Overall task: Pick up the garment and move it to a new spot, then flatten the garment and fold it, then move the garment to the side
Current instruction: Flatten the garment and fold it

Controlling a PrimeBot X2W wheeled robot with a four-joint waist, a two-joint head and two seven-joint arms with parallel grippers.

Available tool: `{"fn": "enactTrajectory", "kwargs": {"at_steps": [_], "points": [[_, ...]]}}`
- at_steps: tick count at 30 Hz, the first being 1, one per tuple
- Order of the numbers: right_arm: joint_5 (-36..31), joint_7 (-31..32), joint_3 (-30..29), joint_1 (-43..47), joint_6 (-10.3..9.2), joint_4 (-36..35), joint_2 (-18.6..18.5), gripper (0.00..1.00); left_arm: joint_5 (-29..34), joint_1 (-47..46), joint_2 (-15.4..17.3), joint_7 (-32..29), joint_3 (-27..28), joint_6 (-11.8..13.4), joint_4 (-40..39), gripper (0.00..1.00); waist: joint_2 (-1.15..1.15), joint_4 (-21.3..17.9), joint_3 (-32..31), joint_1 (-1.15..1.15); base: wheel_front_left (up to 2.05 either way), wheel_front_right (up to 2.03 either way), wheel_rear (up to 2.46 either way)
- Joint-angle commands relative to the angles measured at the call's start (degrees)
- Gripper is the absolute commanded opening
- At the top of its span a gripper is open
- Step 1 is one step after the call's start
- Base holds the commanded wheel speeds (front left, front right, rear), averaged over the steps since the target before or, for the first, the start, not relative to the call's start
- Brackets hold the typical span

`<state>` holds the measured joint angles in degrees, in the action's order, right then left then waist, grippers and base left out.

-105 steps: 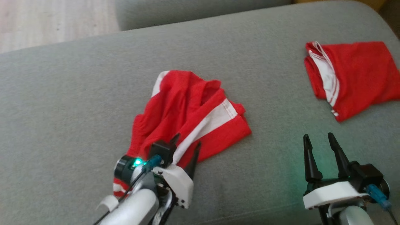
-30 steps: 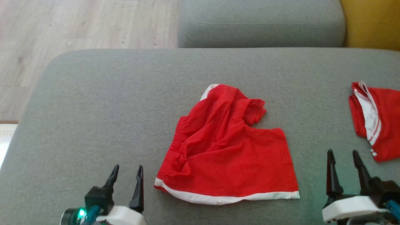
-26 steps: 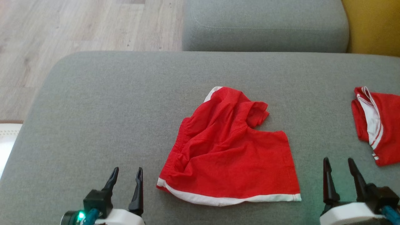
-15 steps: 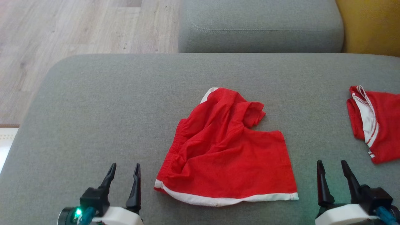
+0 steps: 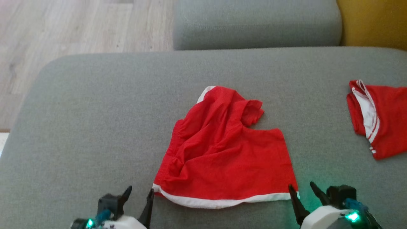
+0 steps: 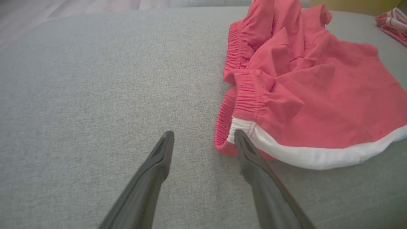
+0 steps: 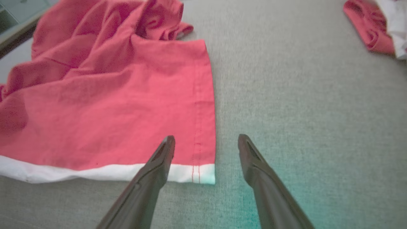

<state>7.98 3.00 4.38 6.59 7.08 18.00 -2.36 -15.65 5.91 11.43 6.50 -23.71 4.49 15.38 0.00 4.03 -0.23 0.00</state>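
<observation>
Flanking the garment's near edge, both grippers stand with fingers spread wide and nothing held. The left gripper sits just beside the near-left waistband corner. The right gripper has its fingers either side of the near-right corner of the white band. The red garment lies rumpled in the middle of the grey sofa seat. Farther right lies a second red garment, folded. Beyond are another grey cushion and wooden floor.
</observation>
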Motion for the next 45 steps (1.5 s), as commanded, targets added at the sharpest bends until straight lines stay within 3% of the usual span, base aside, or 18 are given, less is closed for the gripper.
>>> {"fn": "enactTrajectory", "kwargs": {"at_steps": [1,4,13,20,26,32,33,34,35,36,37,42,45], "points": [[-0.25,1.11,1.43,-1.83,0.41,-2.10,-0.52,1.00,-0.20,-3.78,1.26,-0.69,1.76,-0.06,-1.84,1.00,0.00,-0.14,0.66,0.00,0.00,0.00,0.00],[-0.33,5.88,1.39,-1.30,0.41,-3.35,-0.52,1.00,-0.38,-4.47,2.24,-4.54,1.35,-0.41,-3.68,1.00,0.00,-0.16,1.90,0.00,0.00,0.00,0.00],[-0.25,11.90,2.36,-0.93,0.41,-5.76,-0.52,1.00,-1.63,-5.34,4.09,-9.90,0.66,-1.89,-7.11,1.00,0.00,-0.35,4.85,0.00,0.00,0.00,0.00],[-0.39,13.24,2.65,-0.33,0.41,-6.51,-0.52,1.00,-2.57,-5.39,4.43,-10.70,0.05,-2.86,-8.12,1.00,0.00,-0.35,5.11,0.00,0.00,0.00,0.00],[-0.31,13.65,3.39,-0.92,0.41,-7.06,-0.52,1.00,-2.85,-7.35,5.44,-11.66,-1.61,-5.72,-7.63,1.00,0.00,-0.70,6.36,0.00,0.00,0.00,0.00],[-0.23,14.50,3.76,-1.51,0.41,-6.45,-0.52,1.00,-3.03,-9.25,5.44,-11.57,-2.44,-6.97,-6.12,1.00,0.00,-1.38,7.15,0.00,0.00,0.00,0.00],[-0.12,14.70,3.88,-1.59,0.41,-6.29,-0.52,0.98,-3.06,-9.48,5.49,-11.68,-2.72,-7.26,-5.91,0.78,0.00,-1.50,7.20,0.00,0.00,0.00,0.00],[-0.02,14.94,3.98,-1.65,0.41,-6.10,-0.52,0.87,-3.34,-9.60,5.40,-11.89,-2.85,-7.48,-5.66,0.49,0.00,-1.61,7.22,0.00,0.00,0.00,0.00],[0.22,15.17,4.11,-1.72,0.41,-5.89,-0.52,0.70,-3.55,-9.71,5.39,-12.17,-3.11,-7.77,-5.41,0.37,0.00,-1.72,7.23,0.00,0.00,0.00,0.00],[0.75,15.30,4.21,-1.79,0.41,-5.73,-0.52,0.39,-3.71,-9.82,5.41,-12.37,-3.35,-8.03,-5.21,0.24,0.00,-1.81,7.20,0.00,0.00,0.00,0.00],[1.31,15.23,4.24,-1.89,0.41,-5.61,-0.52,0.00,-4.05,-9.84,5.35,-12.51,-3.47,-8.24,-4.99,0.00,0.00,-1.89,7.13,0.00,0.00,0.00,0.00],[5.72,14.42,4.02,-2.44,0.41,-6.04,-0.52,0.00,-5.02,-9.42,5.61,-12.86,-3.74,-8.75,-4.65,0.00,0.00,-2.44,6.26,0.00,0.00,0.00,0.00],[11.65,14.21,2.84,-2.87,0.41,-8.85,-0.52,0.00,-7.82,-8.15,5.80,-13.72,-2.58,-9.02,-7.07,0.00,0.00,-3.19,5.47,0.00,0.00,0.00,0.00]]}}
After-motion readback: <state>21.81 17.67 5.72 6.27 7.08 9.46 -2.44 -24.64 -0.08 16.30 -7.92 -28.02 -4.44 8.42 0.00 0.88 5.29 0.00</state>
